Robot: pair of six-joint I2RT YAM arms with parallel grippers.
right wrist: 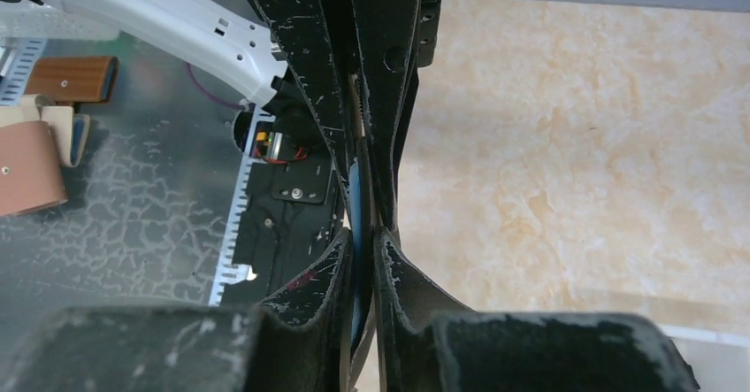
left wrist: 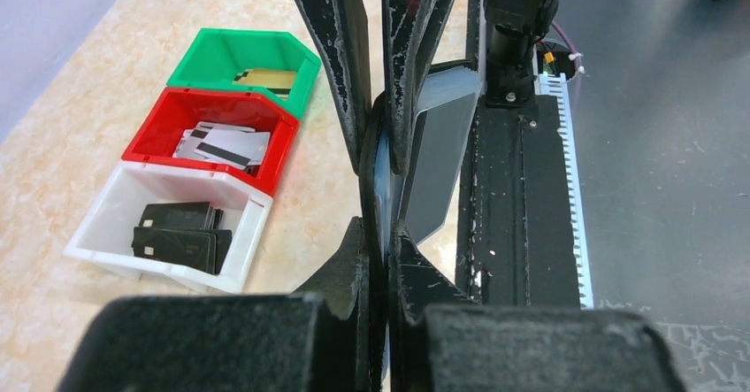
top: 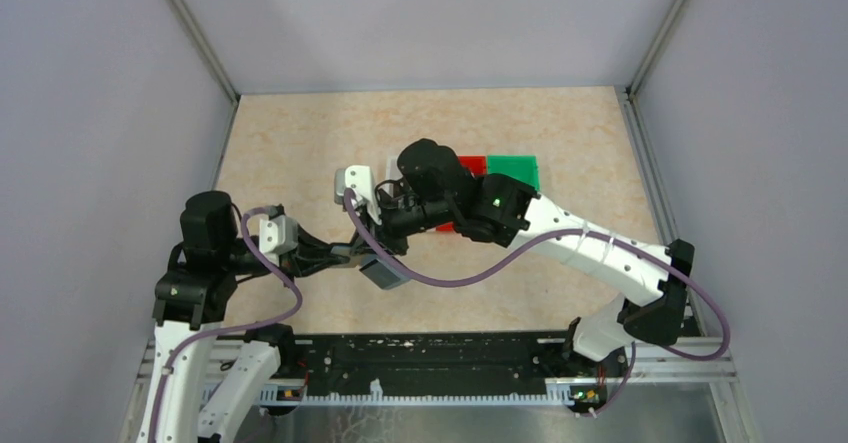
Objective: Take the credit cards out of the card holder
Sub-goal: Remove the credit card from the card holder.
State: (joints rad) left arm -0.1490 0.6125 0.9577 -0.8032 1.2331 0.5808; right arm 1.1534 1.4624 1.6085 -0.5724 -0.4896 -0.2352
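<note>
Risk of dragging the whole card holder out of the left tool instead of sliding a card free, from pulling with the right tool off the slot's line or on too shallow a bite. Could also pinch slot lining along with plastic, or drop a freed card short of the red bin, home to other credit cards. Left tool: clamped fully shut on the card holder, held clear of the desk, not far from the front rail. Right tool: squeezed nearly together on a thin edge, blue and tan, at the holder; cannot tell whether card or slot wall. Held on edge, faces upright, grey flap open beside the left fingers; long axis apparently along those fingers, running crosswise over the desk; mouth direction not discernible.
</note>
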